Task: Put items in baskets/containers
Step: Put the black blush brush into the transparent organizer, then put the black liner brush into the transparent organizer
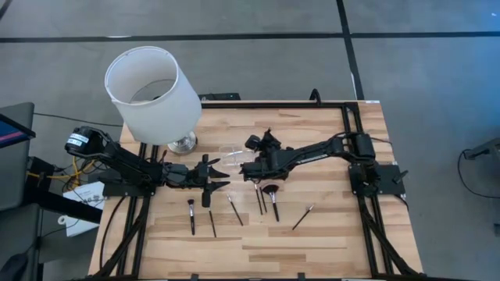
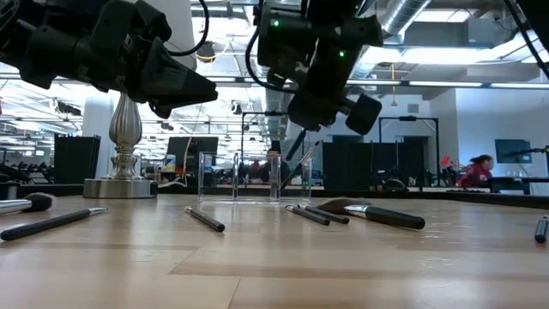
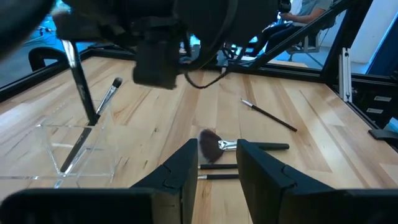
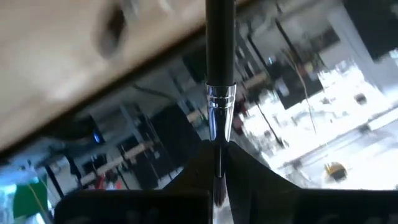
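On table, seven loose brushes (image 1: pixel 191 215), one in right pincer (image 4: pixel 217 163)

High view: a camera above looks straight down on the whole wooden worktop (image 1: pixel 312 234), both arms and the grey floor around it. Low view: a camera at worktop height looks level across the boards into the room behind, close enough that the nearest brushes (image 2: pixel 206 220) fill the foreground. Left wrist view: looks forward past its own end effector (image 3: pixel 217 163) across the worktop, from close range. Right wrist view: looks along a brush (image 4: pixel 220 93) held between its fingers, very near. The high, low and left wrist views share the clear holder (image 1: pixel 231 148) and the fan brush (image 3: pixel 214 145).
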`<state>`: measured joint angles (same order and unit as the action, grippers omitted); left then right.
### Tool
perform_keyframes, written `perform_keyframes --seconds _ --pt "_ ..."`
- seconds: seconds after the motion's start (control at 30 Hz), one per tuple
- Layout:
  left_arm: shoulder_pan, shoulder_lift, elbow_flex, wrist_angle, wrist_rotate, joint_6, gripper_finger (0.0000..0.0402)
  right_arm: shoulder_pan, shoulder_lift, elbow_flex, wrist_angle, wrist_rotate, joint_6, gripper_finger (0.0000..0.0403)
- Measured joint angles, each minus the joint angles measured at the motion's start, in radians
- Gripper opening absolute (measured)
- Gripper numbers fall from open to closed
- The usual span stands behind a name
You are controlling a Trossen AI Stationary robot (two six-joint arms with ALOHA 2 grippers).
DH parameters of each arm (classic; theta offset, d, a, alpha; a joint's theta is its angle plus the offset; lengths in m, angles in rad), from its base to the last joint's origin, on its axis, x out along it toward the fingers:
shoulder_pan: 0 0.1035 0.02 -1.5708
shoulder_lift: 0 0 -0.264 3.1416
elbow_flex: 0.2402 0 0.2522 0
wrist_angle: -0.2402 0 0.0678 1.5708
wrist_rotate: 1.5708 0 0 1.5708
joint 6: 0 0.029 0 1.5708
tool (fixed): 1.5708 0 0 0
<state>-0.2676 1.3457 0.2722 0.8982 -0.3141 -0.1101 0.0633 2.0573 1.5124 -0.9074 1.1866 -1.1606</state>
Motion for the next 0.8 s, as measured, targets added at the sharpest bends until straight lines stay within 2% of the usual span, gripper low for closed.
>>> perform_keyframes --seconds 0.07,0.23,0.8 --pt "0.000 0.000 0.000 0.000 0.000 -0.002 0.0108 0.001 0.007 -0.003 0.006 -0.045 -0.007 0.0013" --pt "0.000 0.000 0.000 0.001 0.000 -0.009 0.0108 -0.004 0.040 -0.003 0.056 -0.044 -0.053 0.0023" --pt "0.000 0.000 -0.001 0.008 0.000 -0.010 0.0108 0.002 0.066 -0.001 0.135 -0.064 0.037 0.0072"
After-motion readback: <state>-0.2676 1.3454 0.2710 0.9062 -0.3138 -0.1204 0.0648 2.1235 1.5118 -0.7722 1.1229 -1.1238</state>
